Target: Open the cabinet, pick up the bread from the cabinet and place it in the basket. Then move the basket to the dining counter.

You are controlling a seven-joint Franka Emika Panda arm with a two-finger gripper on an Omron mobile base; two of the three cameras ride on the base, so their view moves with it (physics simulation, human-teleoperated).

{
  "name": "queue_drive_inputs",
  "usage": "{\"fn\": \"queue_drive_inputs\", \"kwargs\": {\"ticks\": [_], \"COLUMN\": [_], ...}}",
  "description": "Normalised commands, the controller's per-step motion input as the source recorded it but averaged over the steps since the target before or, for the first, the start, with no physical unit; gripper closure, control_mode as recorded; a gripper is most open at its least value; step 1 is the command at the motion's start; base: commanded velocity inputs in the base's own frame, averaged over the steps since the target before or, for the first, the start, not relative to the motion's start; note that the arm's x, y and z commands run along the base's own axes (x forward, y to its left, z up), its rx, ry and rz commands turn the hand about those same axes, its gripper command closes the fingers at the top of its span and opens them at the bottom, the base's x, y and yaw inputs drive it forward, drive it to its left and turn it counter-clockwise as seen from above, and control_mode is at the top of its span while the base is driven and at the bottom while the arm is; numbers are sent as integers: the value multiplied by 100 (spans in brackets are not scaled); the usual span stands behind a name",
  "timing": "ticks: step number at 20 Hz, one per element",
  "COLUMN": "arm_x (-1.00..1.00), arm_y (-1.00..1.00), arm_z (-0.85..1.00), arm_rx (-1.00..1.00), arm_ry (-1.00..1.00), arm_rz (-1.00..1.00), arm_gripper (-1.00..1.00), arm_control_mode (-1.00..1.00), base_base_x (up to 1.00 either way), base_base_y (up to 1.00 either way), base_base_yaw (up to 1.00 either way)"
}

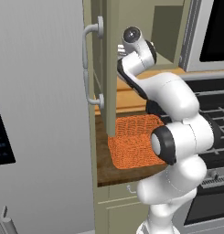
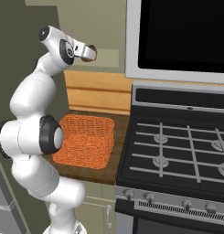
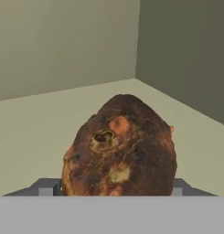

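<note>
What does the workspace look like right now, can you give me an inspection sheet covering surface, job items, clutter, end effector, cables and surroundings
Surface: dark wood countertop beside the stove, carrying the basket.
Job's things: cabinet door swung open; bread on the cabinet shelf, right in front of the hand camera; orange basket on the countertop, nothing seen inside it.
Clutter: nothing seen.
End effector: the end effector reaches into the cabinet at the bread; fingers flank it, firm grip cannot be told.
Cables: nothing seen.
Surroundings: gas stove right of the basket, microwave above it, grey fridge at the left.
</note>
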Motion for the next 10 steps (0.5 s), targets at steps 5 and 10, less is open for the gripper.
{"fn": "queue_drive_inputs", "kwargs": {"ticks": [5, 10], "arm_x": [-10, -99], "arm_y": [-7, 0], "arm_z": [-8, -25], "arm_rx": [0, -2], "arm_ry": [-1, -10], "arm_rz": [0, 0], "arm_gripper": [100, 100], "arm_control_mode": [-100, -100], "base_base_x": [0, 0], "base_base_y": [0, 0], "base_base_yaw": [0, 0]}}
